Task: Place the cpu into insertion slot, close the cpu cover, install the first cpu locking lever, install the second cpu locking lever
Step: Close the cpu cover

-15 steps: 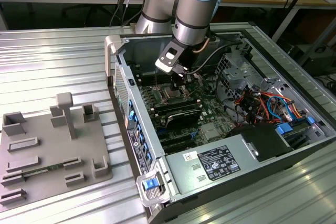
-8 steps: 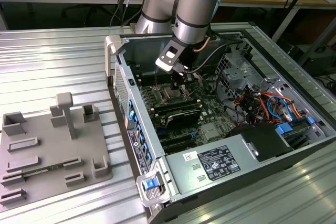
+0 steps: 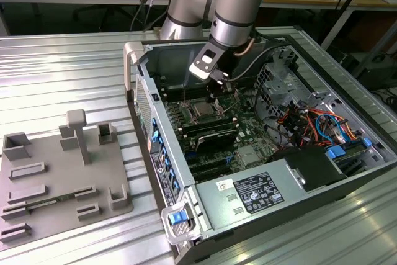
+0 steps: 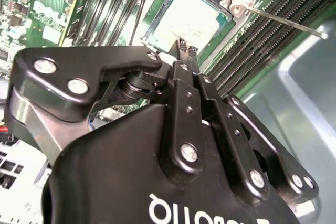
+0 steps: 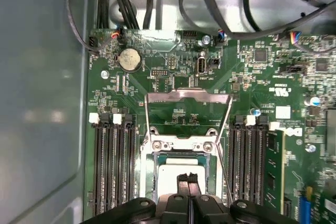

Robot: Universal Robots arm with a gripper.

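Observation:
The cpu (image 5: 170, 179) lies flat in the insertion slot (image 5: 181, 158) on the green board, its silvery face up; it also shows in the second wrist view (image 4: 191, 17) and in the exterior view (image 3: 201, 111). The cpu cover (image 5: 186, 95) stands swung open behind the slot, a silver frame with a cut-out centre. My gripper (image 5: 187, 181) hovers just over the cpu's near edge, shut with nothing between the fingertips (image 4: 185, 45). A thin locking lever (image 4: 283, 22) juts out free beside the slot, and it appears as a slanted rod (image 5: 223, 167) in the first wrist view.
Long black memory slots (image 5: 113, 166) flank the socket on both sides. Black cables (image 5: 210, 3) run over the board's far edge. The grey case wall (image 5: 37, 103) rises close on one side. Outside the case, a grey fixture plate (image 3: 62, 178) lies at the exterior view's left.

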